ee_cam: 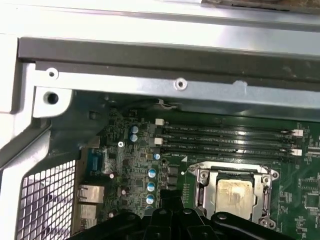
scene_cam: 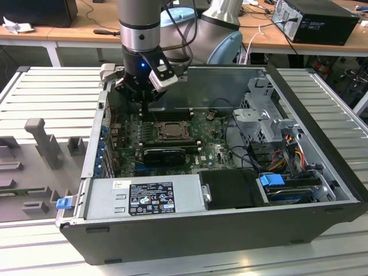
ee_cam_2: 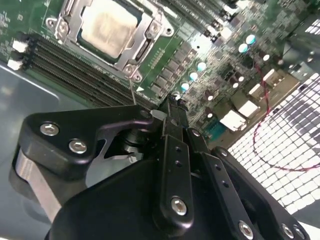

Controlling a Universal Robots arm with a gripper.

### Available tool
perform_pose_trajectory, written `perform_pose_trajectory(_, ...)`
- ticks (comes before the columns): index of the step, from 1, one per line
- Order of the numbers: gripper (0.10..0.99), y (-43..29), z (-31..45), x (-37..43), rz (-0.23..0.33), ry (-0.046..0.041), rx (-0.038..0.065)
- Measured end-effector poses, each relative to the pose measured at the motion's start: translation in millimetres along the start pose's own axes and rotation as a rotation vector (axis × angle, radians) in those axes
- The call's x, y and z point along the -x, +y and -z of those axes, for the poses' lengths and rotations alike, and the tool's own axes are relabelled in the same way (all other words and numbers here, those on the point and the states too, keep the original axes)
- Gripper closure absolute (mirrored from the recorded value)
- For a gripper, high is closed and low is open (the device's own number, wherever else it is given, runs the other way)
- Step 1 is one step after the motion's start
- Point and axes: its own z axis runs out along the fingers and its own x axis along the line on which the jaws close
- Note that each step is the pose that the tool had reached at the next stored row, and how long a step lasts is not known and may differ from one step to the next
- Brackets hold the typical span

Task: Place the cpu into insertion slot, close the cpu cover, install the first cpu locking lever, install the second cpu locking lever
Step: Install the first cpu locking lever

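The cpu (ee_cam_2: 109, 27) sits in the slot (scene_cam: 171, 130) on the green board (scene_cam: 215, 150), near the middle of the open case (scene_cam: 230, 227) in the exterior view, and the cover (ee_cam_2: 142, 47) lies flat around it, its window framing the chip's pale metal top.

Going left to right in the exterior view, the gripper (scene_cam: 137, 95) hangs over the board's far left corner. The socket therefore lies to its right and a little nearer. A thin lever wire (ee_cam_2: 132, 90) runs from the socket's corner toward the fingers (ee_cam_2: 172, 112) in the second wrist view. They look drawn together with nothing between them, and no part is held.

The black gripper body cuts off the socket's near edge in the first wrist view. I cannot tell whether either lever is latched; the hooks are too small to make out.
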Motion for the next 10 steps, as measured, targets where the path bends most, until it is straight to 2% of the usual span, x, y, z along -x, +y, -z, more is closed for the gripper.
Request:
perform_pose_trajectory(2,0.980,1.4,-0.8,-0.3,0.002,-0.0016,0.019)
perform_pose_trajectory(3,0.980,2.6,-1.7,-1.1,0.004,-0.0027,0.037)
perform_pose_trajectory(4,0.980,3.7,-3.0,-1.8,0.006,-0.0029,0.043)
perform_pose_trajectory(6,0.980,9.1,-6.3,-1.5,0.010,-0.0030,0.046)
perform_pose_trajectory(8,0.980,11.1,-7.2,0.4,0.011,-0.0028,0.046)
perform_pose_trajectory(10,0.980,12.6,-8.0,7.2,0.012,-0.0028,0.047)
